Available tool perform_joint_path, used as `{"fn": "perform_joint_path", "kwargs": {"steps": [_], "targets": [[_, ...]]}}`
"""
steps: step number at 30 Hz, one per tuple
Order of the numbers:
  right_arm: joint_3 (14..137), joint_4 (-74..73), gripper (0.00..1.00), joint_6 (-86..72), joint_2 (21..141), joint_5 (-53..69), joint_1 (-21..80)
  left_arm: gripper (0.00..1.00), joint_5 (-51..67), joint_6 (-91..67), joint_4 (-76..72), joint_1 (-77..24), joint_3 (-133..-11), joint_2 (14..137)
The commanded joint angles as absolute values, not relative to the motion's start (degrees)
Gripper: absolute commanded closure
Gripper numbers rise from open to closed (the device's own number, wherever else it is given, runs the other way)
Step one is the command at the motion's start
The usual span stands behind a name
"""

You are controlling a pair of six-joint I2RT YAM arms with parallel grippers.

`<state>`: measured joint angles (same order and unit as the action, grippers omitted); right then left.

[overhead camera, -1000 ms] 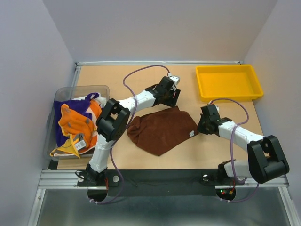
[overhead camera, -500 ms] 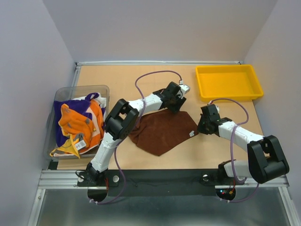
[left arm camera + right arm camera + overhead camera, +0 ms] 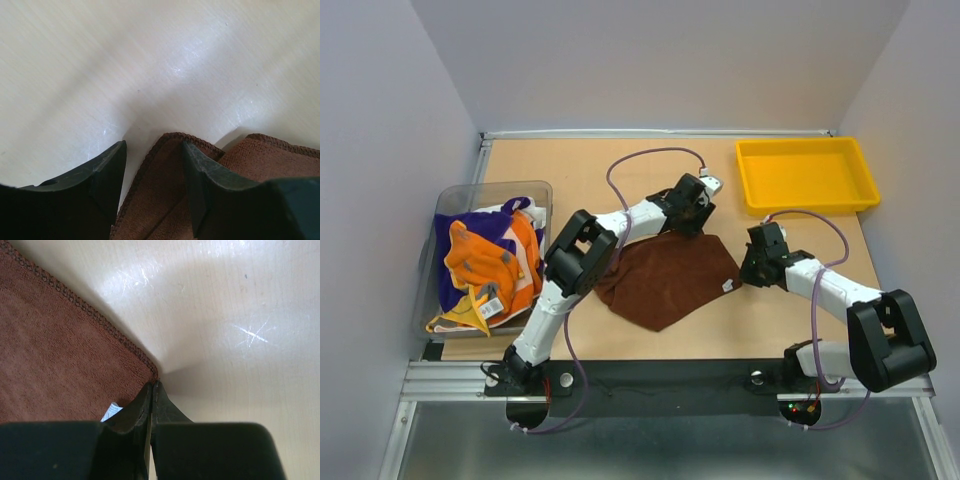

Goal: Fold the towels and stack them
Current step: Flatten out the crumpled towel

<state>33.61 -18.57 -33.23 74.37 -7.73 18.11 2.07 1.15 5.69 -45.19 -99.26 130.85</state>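
Brown towel (image 3: 665, 280) spread loosely on the table (image 3: 570, 180) near the centre, lying as a rough diamond with one corner toward the near edge and a small white tag at its right corner. Left end effector (image 3: 694, 222) down at the far corner of the brown towel; in the left wrist view (image 3: 152, 172) fingers (image 3: 100, 185) parted, with the rolled, stitched hem of the cloth (image 3: 165, 200) lying between them; contact between fingers and cloth cannot be confirmed. Right end effector (image 3: 748, 270) at the right corner of the towel; in the right wrist view (image 3: 151, 390) fingers (image 3: 127, 415) pressed together at the very corner of the cloth (image 3: 60, 360), white tag visible just beside the tips; whether fabric is pinched between them cannot be told. Remaining towels in a clear bin (image 3: 470, 195) at the left side of the table: purple towel (image 3: 455, 235) toward the far side and left, orange towel (image 3: 490, 265) bunched on top, orange-and-white patterned cloth (image 3: 455, 320) showing at the near end. Yellow tray (image 3: 807, 175) at the far right corner of the table, well apart from the brown towel.
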Motion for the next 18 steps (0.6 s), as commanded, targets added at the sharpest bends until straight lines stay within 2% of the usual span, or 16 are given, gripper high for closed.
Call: {"fn": "perform_joint_path", "kwargs": {"steps": [1,4,5,6,8,9,12,18], "targets": [[32.4,-20.6,0.99,-32.9,72.7,-7.4,18.5,0.42,1.5,0.3,5.2,-47.2,-99.8,131.4],[32.4,-20.6,0.99,-32.9,72.7,-7.1,18.5,0.42,-1.3,0.2,4.8,-48.5,-97.8,131.3],[32.4,-20.5,0.99,-32.9,72.7,-7.0,18.5,0.45,-2.3,-1.9,4.8,-48.8,-97.1,131.5],[32.4,-20.6,0.99,-32.9,72.6,-6.9,18.5,0.58,-2.9,-2.5,4.8,-48.8,-96.8,131.7],[32.4,-20.6,0.99,-32.9,72.4,-6.9,18.5,0.69,-4.2,-3.1,4.8,-48.7,-96.2,132.1],[32.4,-20.6,0.99,-32.9,72.4,-7.0,18.5,0.79,-4.7,-3.3,4.8,-48.6,-96.1,132.1],[33.0,-20.6,0.99,-32.8,72.2,-8.0,18.5,1.00,-6.4,-3.1,5.3,-47.9,-96.4,131.5],[39.9,-20.7,0.99,-29.6,73.3,-12.9,18.5,1.00,-8.5,-2.5,6.2,-42.0,-98.4,123.4]]}}
